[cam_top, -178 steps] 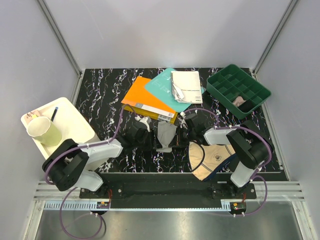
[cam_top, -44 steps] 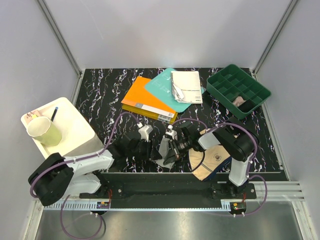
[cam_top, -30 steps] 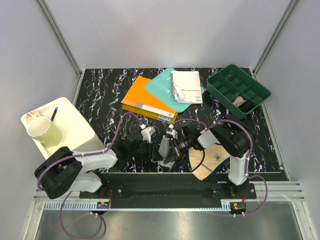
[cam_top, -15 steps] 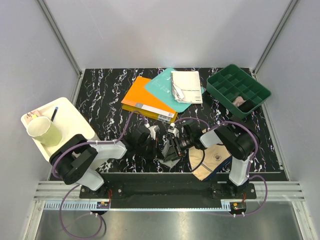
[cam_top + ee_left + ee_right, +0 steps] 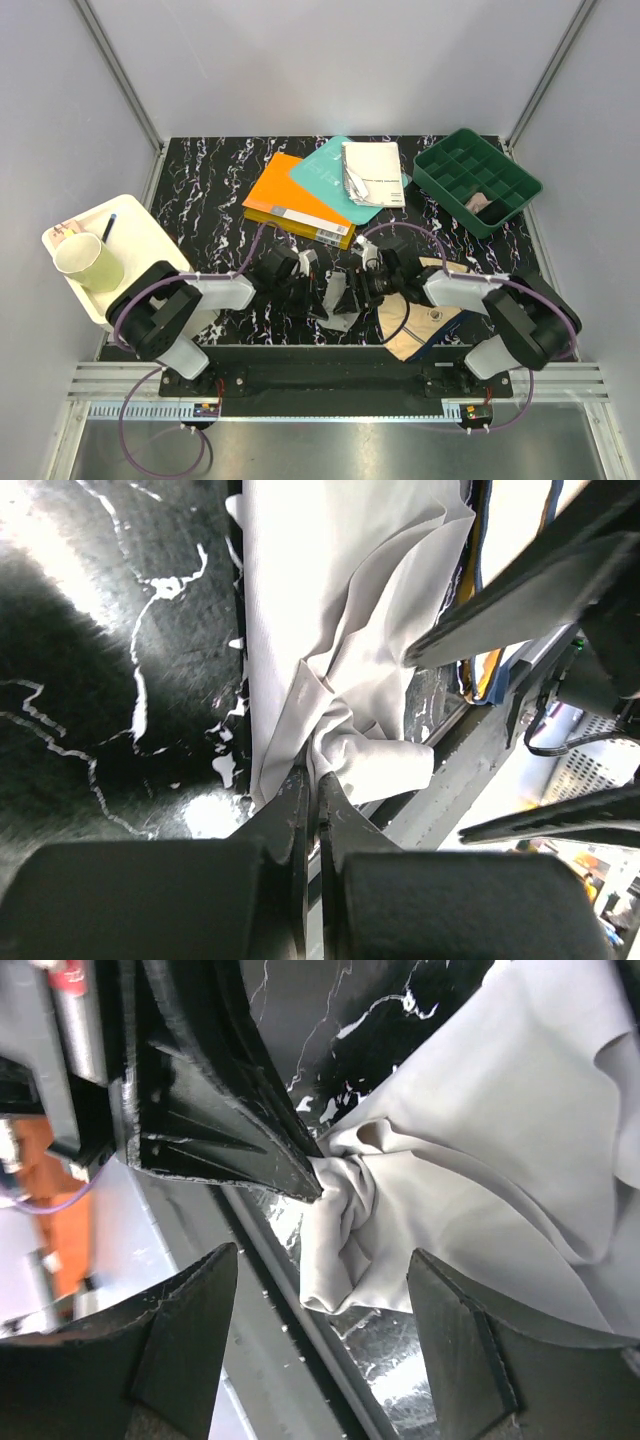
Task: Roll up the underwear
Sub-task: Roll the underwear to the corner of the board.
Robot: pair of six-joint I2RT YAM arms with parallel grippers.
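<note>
The light grey underwear [image 5: 338, 296] lies bunched near the table's front edge, between the two grippers. My left gripper [image 5: 318, 291] is shut on a gathered corner of it; in the left wrist view the fingertips [image 5: 310, 780] pinch the crumpled grey fabric [image 5: 340, 630]. My right gripper [image 5: 352, 289] stands open just right of that spot. In the right wrist view its fingers [image 5: 320, 1272] straddle the bunched grey cloth [image 5: 500, 1140] without touching it, and the left gripper's dark fingers [image 5: 240, 1140] hold the fold. The beige underwear with navy edging [image 5: 428, 318] lies flat under the right arm.
An orange book [image 5: 295, 205], a teal book [image 5: 322, 170] and a white booklet [image 5: 372, 172] lie behind the grippers. A green divided tray [image 5: 476, 180] stands at the back right. A white tray [image 5: 140, 240] with a cup [image 5: 88, 262] sits at the left. The metal front rail [image 5: 280, 1360] runs close below the cloth.
The left gripper moved toward the table's front edge and shut on the grey underwear's corner. The right gripper, shut on the cloth a second ago, has opened and let go.
</note>
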